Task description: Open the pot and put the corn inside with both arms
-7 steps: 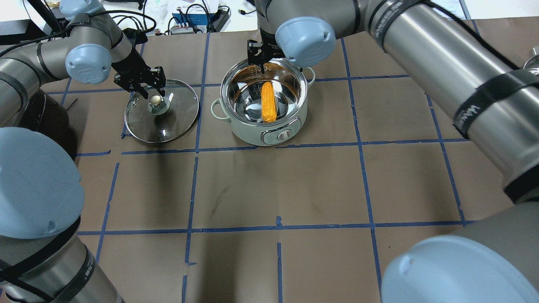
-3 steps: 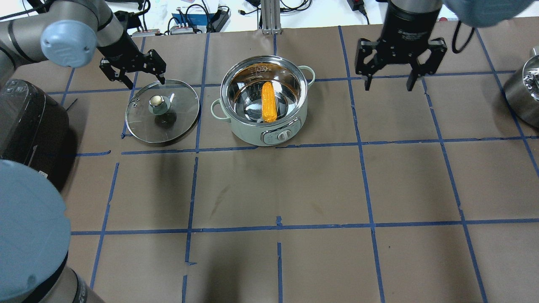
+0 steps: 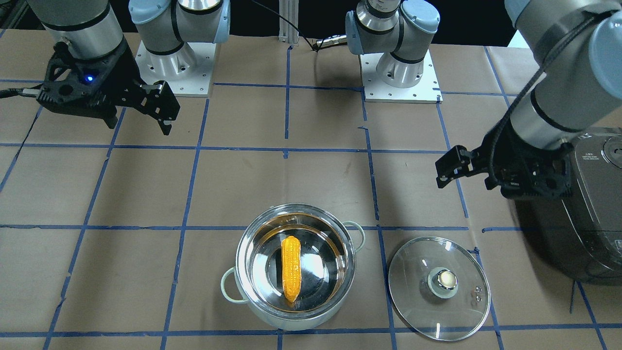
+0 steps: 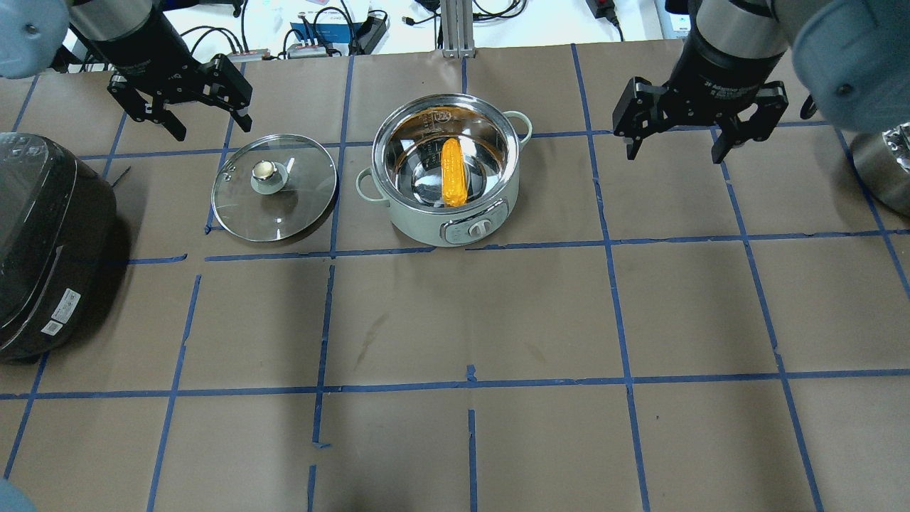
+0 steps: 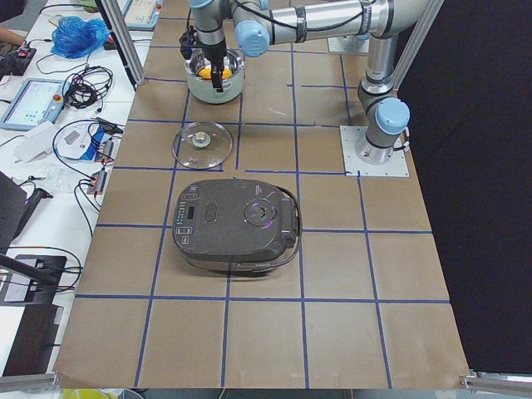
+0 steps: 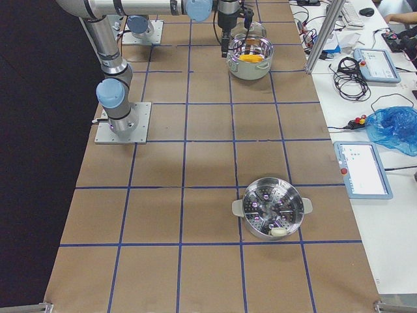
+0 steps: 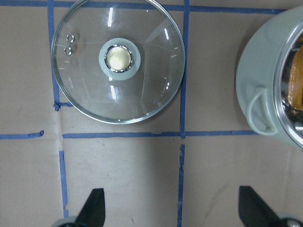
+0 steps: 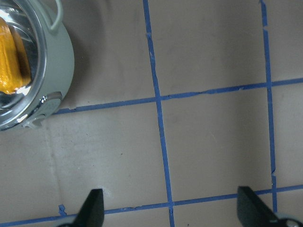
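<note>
The steel pot [image 4: 398, 203] stands uncovered at the table's far middle, and it also shows in the front view [image 3: 291, 322]. The yellow-orange corn [image 4: 452, 173] lies inside it on the bottom [image 3: 291, 268]. The glass lid [image 4: 242, 206] lies flat on the table beside the pot, knob up [image 3: 413, 272]. My left gripper [image 4: 211, 126] is open and empty, above and beyond the lid, touching nothing. The left wrist view shows the lid [image 7: 151, 85] and the pot's handle [image 7: 258, 113]. My right gripper [image 4: 674, 153] is open and empty, well to the right of the pot [image 8: 59, 61].
A dark grey rice cooker [image 4: 43, 242] [image 3: 588, 218] sits at the table's left edge, close under my left arm. A steel steamer pot [image 6: 270, 212] stands at the right end. Cables and boxes lie beyond the far edge.
My right gripper has left the pot's far rim and moved right. My left gripper has risen off the lid's knob and moved back to the left. Corn, pot and lid have not moved.
</note>
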You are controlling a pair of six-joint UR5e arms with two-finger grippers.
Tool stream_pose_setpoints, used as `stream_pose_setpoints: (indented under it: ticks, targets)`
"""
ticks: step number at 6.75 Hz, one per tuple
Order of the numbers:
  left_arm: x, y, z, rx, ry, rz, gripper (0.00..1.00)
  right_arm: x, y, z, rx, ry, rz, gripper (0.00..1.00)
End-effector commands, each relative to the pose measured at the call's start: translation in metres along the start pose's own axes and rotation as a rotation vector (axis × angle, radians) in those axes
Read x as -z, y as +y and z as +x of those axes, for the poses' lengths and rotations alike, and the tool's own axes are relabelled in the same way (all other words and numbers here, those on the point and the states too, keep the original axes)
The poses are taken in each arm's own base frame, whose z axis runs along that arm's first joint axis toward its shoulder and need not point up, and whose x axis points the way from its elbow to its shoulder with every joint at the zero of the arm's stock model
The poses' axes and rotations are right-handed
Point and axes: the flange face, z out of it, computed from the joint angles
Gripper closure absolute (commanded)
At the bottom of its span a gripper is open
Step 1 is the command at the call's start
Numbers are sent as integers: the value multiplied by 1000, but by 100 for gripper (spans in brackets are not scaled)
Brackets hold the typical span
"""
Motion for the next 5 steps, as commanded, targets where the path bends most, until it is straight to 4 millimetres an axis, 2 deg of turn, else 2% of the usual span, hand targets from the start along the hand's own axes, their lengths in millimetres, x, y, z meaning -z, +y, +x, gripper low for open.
stream_pose_setpoints:
  ticks: [1,3,5]
  targets:
    - [39,49,27,-21,-1,9,0,28,-7,-6,12,1,58,0]
    - [37,55,36,-51,-2,2,0,25,-7,-6,6,-1,52,0]
    - [20,66,38,-41,0,-22,0,23,-6,-7,9,-4,47,0]
